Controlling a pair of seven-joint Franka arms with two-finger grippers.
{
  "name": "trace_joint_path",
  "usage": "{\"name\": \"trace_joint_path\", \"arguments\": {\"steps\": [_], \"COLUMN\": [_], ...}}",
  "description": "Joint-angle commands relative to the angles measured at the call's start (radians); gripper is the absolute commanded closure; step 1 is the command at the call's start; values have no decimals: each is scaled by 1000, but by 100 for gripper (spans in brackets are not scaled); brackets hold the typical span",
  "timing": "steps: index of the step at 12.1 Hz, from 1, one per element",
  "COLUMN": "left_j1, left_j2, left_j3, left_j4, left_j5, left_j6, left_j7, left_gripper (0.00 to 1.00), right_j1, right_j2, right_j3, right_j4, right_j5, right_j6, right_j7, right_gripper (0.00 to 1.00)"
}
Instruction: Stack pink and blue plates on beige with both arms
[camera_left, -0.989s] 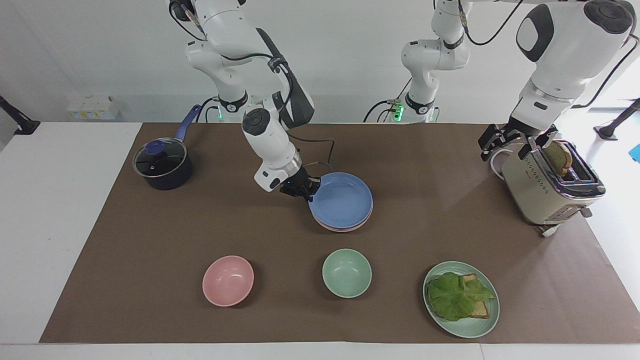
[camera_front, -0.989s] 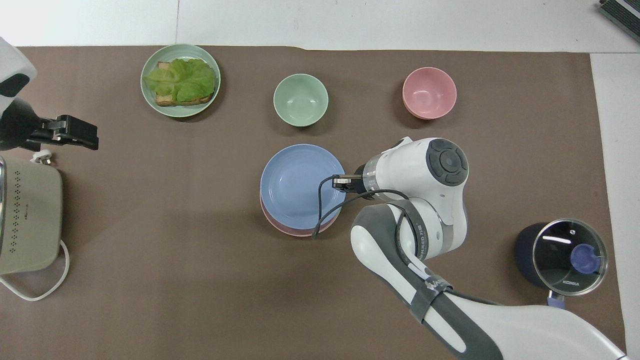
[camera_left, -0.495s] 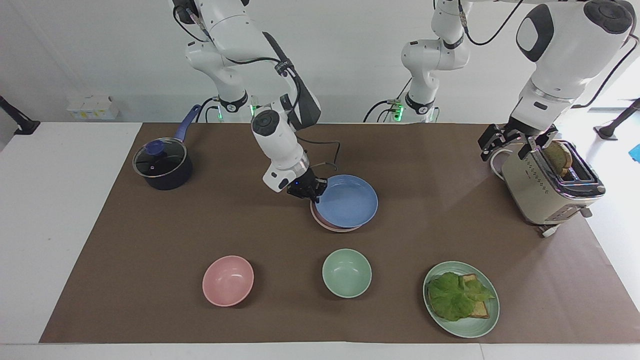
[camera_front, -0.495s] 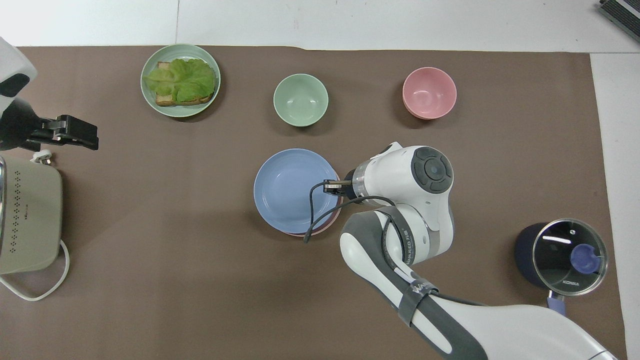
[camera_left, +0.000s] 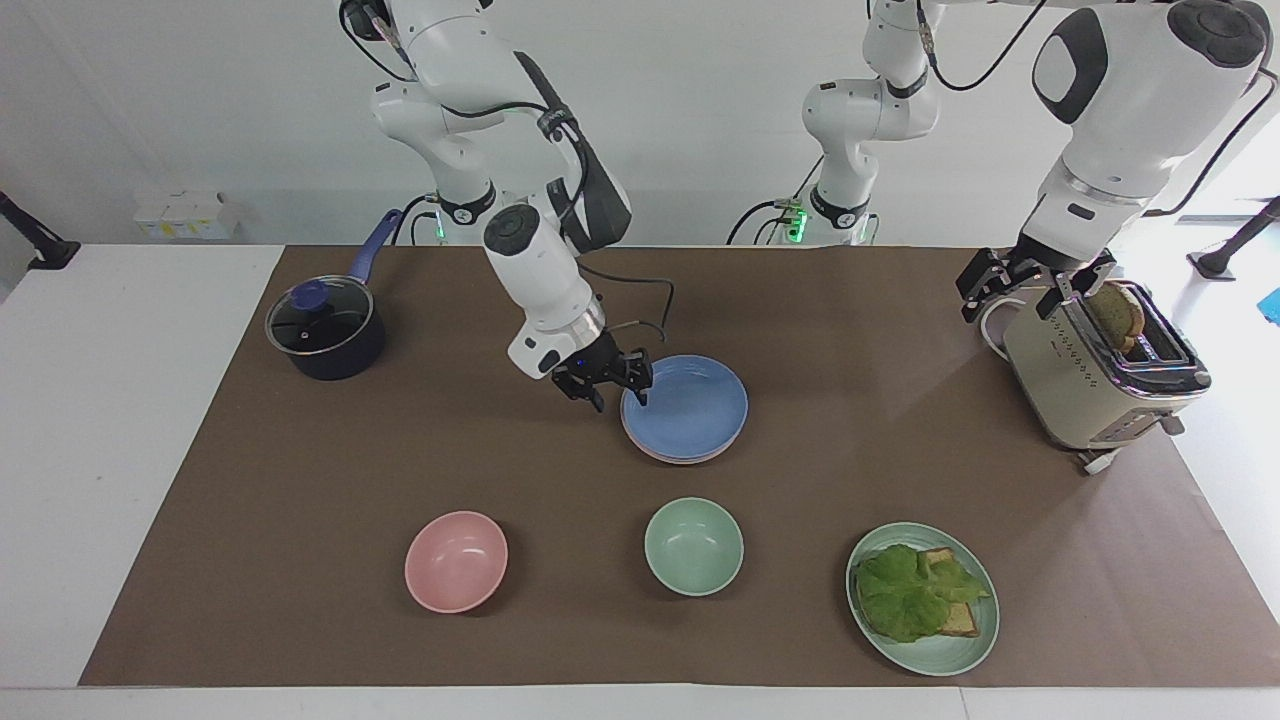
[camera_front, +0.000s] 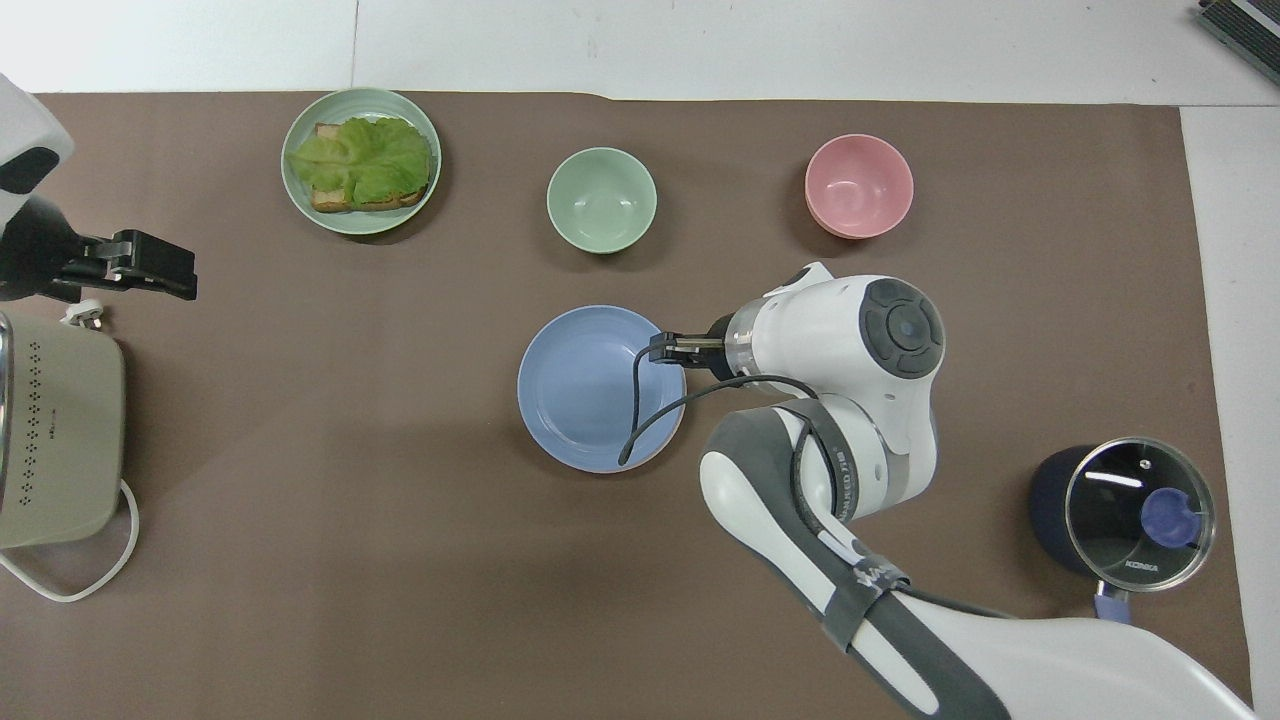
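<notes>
The blue plate (camera_left: 690, 405) (camera_front: 590, 390) lies flat on top of a stack in the middle of the mat. A thin pink plate rim (camera_left: 668, 458) shows under it in the facing view. The beige plate is hidden beneath them. My right gripper (camera_left: 615, 388) (camera_front: 662, 347) is open at the blue plate's rim, on the side toward the right arm's end, with nothing held. My left gripper (camera_left: 1020, 285) (camera_front: 140, 265) waits open and empty over the toaster's end.
A beige toaster (camera_left: 1095, 375) with bread stands at the left arm's end. A lidded dark pot (camera_left: 325, 330) stands at the right arm's end. Farther out are a pink bowl (camera_left: 456, 560), a green bowl (camera_left: 693, 546) and a green plate (camera_left: 960, 650) with lettuce toast.
My right gripper has opened and let go of the blue plate. The plate, tilted and offset half a second ago, now lies flat and centred on the stack. The left arm has not moved.
</notes>
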Motion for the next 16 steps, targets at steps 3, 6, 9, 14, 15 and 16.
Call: {"name": "trace_joint_path", "arguments": {"steps": [3,6,9,14,15,16], "left_j1": [11,11,11,11,11,11], "left_j2": [-5,-5,-5,-5,-5,-5], "left_j3": [-9,-9,-9,-9,-9,-9], "left_j4": [-5,-5,-5,-5,-5,-5], "left_j5": [12,12,12,12,12,12], "left_j6": [-8,-8,-8,-8,-8,-8], "left_j7": [7,7,7,7,7,7], "left_gripper": [0,0,0,0,0,0], "right_j1": [-179,-268,-331,-325,-328,-334], "right_j2": [-186,-261,-263,-248,-234,-234], "right_j3": [5,5,1,-7,-7,-10], "right_j4": [32,123,259,398,441,441], "right_j5": [-144,-252,-303,-437,-449,-428], "right_j6": [-225,-432,-630,-837,-873,-877], "right_j7": [-4,-4,-23,-98,-138,-144], "right_gripper": [0,0,0,0,0,0]}}
